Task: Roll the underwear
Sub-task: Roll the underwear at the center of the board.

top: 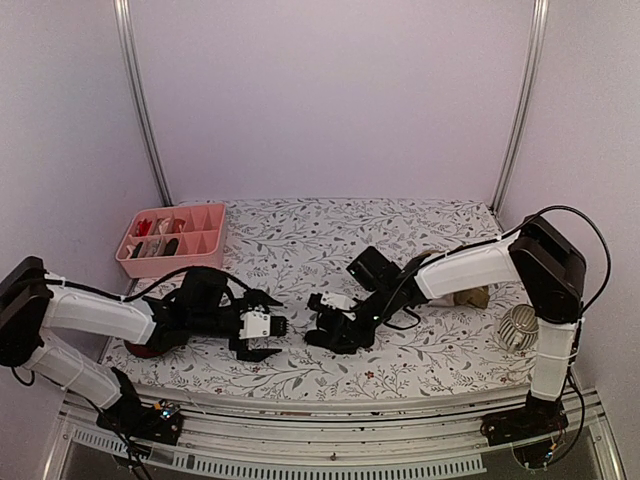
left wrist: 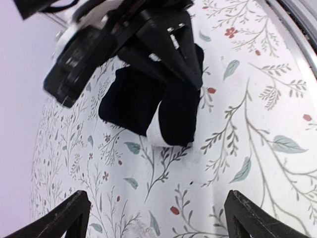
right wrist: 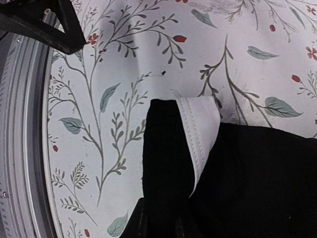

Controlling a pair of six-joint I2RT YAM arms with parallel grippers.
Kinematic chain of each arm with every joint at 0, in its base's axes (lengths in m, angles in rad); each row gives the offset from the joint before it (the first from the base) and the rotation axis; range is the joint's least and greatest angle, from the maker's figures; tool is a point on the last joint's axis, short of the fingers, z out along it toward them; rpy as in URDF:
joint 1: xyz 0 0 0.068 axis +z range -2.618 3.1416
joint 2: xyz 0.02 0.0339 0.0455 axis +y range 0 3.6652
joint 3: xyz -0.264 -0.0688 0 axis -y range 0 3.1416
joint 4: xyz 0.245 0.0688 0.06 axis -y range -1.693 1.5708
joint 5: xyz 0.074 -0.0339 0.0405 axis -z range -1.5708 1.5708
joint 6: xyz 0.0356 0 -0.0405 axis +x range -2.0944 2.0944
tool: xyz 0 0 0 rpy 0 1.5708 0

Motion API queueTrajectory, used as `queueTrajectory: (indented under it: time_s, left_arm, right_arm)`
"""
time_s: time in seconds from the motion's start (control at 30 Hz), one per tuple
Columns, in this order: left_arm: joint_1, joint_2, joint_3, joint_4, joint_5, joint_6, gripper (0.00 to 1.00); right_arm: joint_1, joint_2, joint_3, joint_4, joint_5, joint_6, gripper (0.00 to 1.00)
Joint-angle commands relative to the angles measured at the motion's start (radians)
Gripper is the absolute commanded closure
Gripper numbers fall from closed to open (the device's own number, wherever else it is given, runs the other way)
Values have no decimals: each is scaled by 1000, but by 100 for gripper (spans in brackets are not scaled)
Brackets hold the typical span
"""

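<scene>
Two white-and-black robot arms reaching in: left arm (top: 95,315), right arm (top: 470,268). Two cloth undergarments lying: one black undergarment with white trim (left wrist: 129,101), one tan-beige undergarment (top: 470,297). One pink plastic divided tray (top: 168,264) sitting. One white ribbed round object (top: 518,328) sitting. One floral-patterned table (top: 330,235) bearing them.

Soft even light, faint shadows; wrist views slightly blurred.

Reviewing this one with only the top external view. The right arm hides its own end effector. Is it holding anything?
Observer: Yes, the right end effector is shut on the black underwear, as the right wrist view shows.
Operator: Any trim showing?
Observer: A white band lies folded over the black cloth.
Operator: What does the left wrist see?
Observer: The underwear bunched compactly on the table, white at the end facing the open left end effector.
</scene>
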Motion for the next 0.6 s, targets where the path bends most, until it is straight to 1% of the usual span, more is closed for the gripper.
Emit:
queueTrajectory:
  time_s: [0.0, 0.07, 0.17, 0.3, 0.37, 0.47, 0.57]
  left_arm:
    - [-119, -7, -88, 251, -167, 37, 4]
    - [-155, 0, -105, 282, -201, 52, 5]
    - [-185, 13, -103, 283, -190, 71, 7]
    - [-220, 51, -56, 224, -161, 92, 10]
    - [-245, 90, -19, 197, -164, 88, 13]
    - [-284, 161, 29, 183, -211, 77, 17]
    - [-321, 236, 56, 204, -289, 65, 20]
  right_arm:
    - [-23, 37, 10, -54, -207, 10, 97]
    - [-34, 49, 10, -67, -240, 8, 97]
    - [-51, 66, 10, -78, -257, 11, 97]
    - [-79, 79, 10, -81, -287, 32, 97]
    - [-88, 82, 44, -90, -286, 45, 96]
    - [-101, 101, 62, -115, -300, 52, 96]
    - [-109, 119, 79, -131, -302, 53, 96]
